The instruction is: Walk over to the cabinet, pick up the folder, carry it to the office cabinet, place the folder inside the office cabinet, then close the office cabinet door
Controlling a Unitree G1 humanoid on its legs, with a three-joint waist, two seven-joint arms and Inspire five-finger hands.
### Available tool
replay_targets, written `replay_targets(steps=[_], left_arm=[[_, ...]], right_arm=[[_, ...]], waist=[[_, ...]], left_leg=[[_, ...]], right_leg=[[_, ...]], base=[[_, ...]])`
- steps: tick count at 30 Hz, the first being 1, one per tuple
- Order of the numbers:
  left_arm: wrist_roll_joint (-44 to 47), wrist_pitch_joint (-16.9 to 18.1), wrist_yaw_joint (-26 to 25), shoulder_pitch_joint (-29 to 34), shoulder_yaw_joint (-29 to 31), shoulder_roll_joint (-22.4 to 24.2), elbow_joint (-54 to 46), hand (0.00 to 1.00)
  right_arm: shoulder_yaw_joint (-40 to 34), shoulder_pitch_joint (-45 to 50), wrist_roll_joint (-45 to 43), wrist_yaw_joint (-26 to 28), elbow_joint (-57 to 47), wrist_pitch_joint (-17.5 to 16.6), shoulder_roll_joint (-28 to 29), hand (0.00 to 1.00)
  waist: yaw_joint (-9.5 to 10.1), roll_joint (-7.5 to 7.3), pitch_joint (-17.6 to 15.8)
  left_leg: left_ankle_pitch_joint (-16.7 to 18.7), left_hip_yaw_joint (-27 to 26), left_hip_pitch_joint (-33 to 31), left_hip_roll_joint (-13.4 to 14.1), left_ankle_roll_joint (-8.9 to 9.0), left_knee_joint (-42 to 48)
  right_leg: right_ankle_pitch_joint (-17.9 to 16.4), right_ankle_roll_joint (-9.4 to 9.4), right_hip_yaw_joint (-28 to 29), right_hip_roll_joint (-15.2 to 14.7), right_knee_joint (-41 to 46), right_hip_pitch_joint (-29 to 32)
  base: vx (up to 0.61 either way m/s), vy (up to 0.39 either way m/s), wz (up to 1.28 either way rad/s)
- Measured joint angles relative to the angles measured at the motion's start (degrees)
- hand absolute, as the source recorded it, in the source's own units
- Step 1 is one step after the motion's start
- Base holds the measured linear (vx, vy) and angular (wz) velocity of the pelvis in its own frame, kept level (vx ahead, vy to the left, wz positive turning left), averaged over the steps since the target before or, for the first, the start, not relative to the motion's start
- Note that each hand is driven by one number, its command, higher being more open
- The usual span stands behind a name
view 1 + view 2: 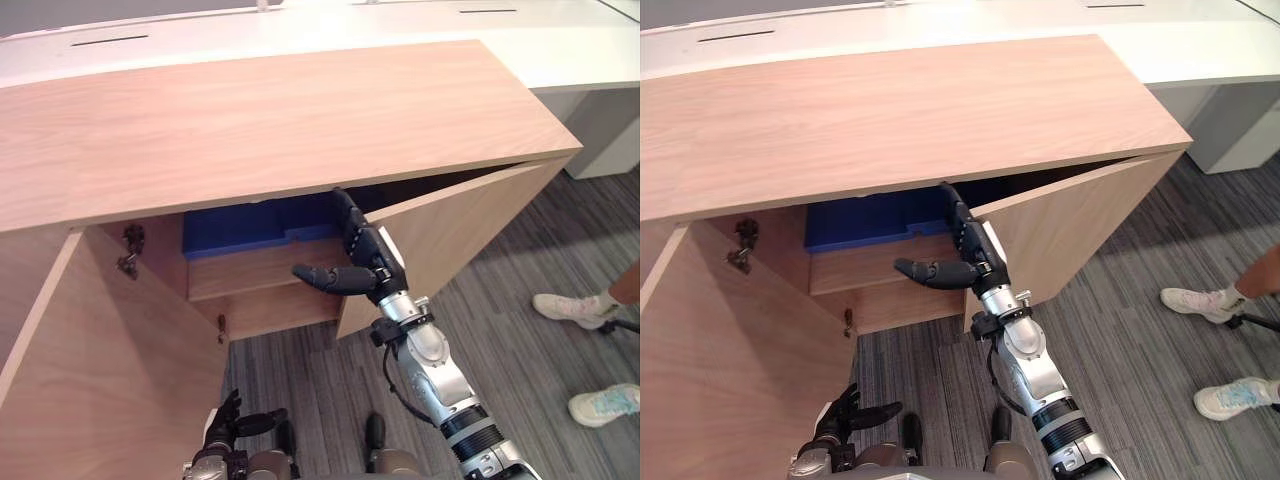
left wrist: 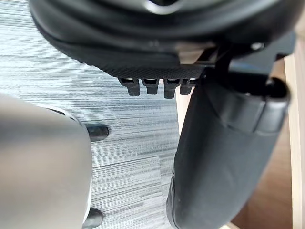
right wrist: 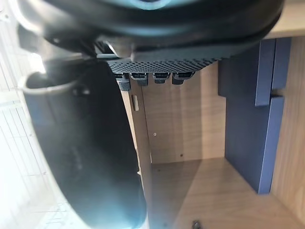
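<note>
Grey striped carpet [image 1: 520,330] covers the floor. At its right edge a person stands in pale shoes, the far shoe [image 1: 570,308] below a bare leg [image 1: 627,284] and the near shoe [image 1: 603,404] well apart from it. A long white counter [image 1: 560,45] runs along the back, with dark slots [image 1: 108,41] in its top.

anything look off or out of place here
Nothing stands out. The blue folder lies flat inside the cabinet, the left door stands open, and the open right hand is at the edge of the right door.
</note>
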State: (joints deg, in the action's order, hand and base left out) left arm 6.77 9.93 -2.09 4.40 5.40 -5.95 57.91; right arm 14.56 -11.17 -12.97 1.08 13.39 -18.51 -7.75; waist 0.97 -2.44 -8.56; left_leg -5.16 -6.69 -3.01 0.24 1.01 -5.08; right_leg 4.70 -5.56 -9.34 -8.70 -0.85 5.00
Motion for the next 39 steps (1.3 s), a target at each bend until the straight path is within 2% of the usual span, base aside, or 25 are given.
replay_targets(steps=[4,6,12,17,20,22,27,29,30,34,37,39], left_arm=[[0.74,-0.37,-0.33,0.17,2.31,0.84,-1.05,1.0],[0.72,-0.41,-0.32,0.24,2.79,0.87,-1.11,1.0],[-0.02,-0.9,0.16,0.47,3.26,0.3,-0.99,1.0],[-0.08,-0.98,1.07,0.51,2.37,0.3,-0.99,1.0],[-0.08,-0.97,1.14,0.48,0.99,0.43,-1.02,1.0],[-0.04,-0.97,1.1,0.48,-0.4,0.53,-1.03,1.0],[0.98,-0.97,0.34,0.9,-0.49,0.58,-1.03,1.0],[1.3,-0.97,-0.03,1.14,-0.48,0.58,-1.09,1.0],[1.55,-0.96,-0.13,1.37,-0.47,0.52,-1.28,1.0],[3.52,-0.98,-0.21,1.65,-0.13,0.23,-1.58,1.0],[5.77,-0.96,-0.55,2.88,1.67,0.33,-3.38,1.0],[7.99,-0.69,-0.72,4.84,3.77,0.56,-5.09,1.0]], right_arm=[[-4.1,1.48,0.87,-2.7,3.54,2.41,1.39,1.0],[-4.48,3.37,0.87,-2.81,5.25,3.16,1.58,1.0],[-3.38,10.98,2.28,0.22,16.07,7.08,0.88,1.0],[-2.7,12.91,7.34,2.37,22.48,7.99,0.06,1.0],[-4.09,12.85,11.12,1.15,25.88,8.02,0.26,1.0],[-7.86,13.14,14.3,-1.13,30.52,8.32,1.24,1.0],[-15.46,14.52,15.36,-5.03,37.27,10.32,1.66,1.0],[-17.07,16.51,15.22,-5.88,38.06,10.99,1.6,1.0],[-17.75,17.65,14.83,-6.18,38.42,11.54,1.47,1.0],[-20.03,20.22,12.51,-6.21,39.72,12.02,1.71,1.0],[-21.68,21.42,11.88,-6.33,40.17,12.09,2.35,1.0],[-22.77,21.29,10.72,-6.52,40.26,12.11,2.59,1.0]], waist=[[1.94,0.05,0.07],[2.15,0.05,0.08],[1.51,-0.02,0.14],[1.03,-0.03,0.15],[0.68,-0.05,0.2],[0.27,-0.04,0.23],[-0.2,-0.01,0.28],[-0.35,-0.01,0.29],[-0.6,-0.07,0.27],[-1.02,-0.29,0.44],[-0.89,-0.33,0.49],[0.01,0.13,0.82]], left_leg=[[-0.59,1.49,-0.46,0.02,0.19,-0.34],[-0.59,1.54,-0.48,-0.13,0.19,-0.35],[-0.36,0.91,-0.37,-0.64,0.02,-0.33],[0.52,-1.43,1.27,-0.43,0.06,-0.02],[0.93,-1.91,2.31,-0.47,0.26,0.0],[1.11,-2.01,3.02,-0.24,0.39,0.01],[1.1,-2.76,4.26,0.06,0.39,-0.21],[1.09,-2.84,4.79,0.18,0.36,-0.29],[1.27,-2.61,4.63,0.22,0.65,-0.29],[1.25,1.32,1.35,0.01,0.45,0.98],[1.06,7.08,-0.54,-0.43,0.73,1.2],[-0.11,11.26,-1.77,-0.54,1.43,1.21]], right_leg=[[-0.08,-0.09,-0.3,-0.01,-0.2,-0.42],[-0.12,-0.14,-0.14,-0.14,-0.36,-0.63],[-0.06,-0.38,1.69,-0.26,-1.44,-1.0],[0.55,-0.77,3.87,0.12,-2.04,-1.66],[0.55,-0.78,4.37,0.39,-2.19,-2.38],[0.55,-0.77,4.49,0.63,-2.19,-3.01],[0.35,-0.47,5.12,0.92,-1.55,-3.48],[-0.86,-0.35,5.19,0.94,0.37,-3.04],[-2.49,-0.53,5.17,0.85,3.08,-1.8],[-6.41,-0.7,4.4,0.24,8.78,1.65],[-7.4,-0.68,2.63,0.49,8.05,0.44],[-7.56,-0.4,-0.1,1.24,6.38,-1.53]], base=[[-0.11,0.022,0.28],[-0.03,0.03,0.11],[0.05,0.027,-0.06],[0.12,0.001,-0.24],[0.08,-0.003,-0.14],[0.03,-0.011,-0.04],[-0.06,-0.017,-0.1],[-0.14,-0.021,-0.02],[-0.14,-0.029,0.13],[-0.08,-0.035,0.43],[0.01,-0.025,0.91],[0.05,-0.046,1.0]])
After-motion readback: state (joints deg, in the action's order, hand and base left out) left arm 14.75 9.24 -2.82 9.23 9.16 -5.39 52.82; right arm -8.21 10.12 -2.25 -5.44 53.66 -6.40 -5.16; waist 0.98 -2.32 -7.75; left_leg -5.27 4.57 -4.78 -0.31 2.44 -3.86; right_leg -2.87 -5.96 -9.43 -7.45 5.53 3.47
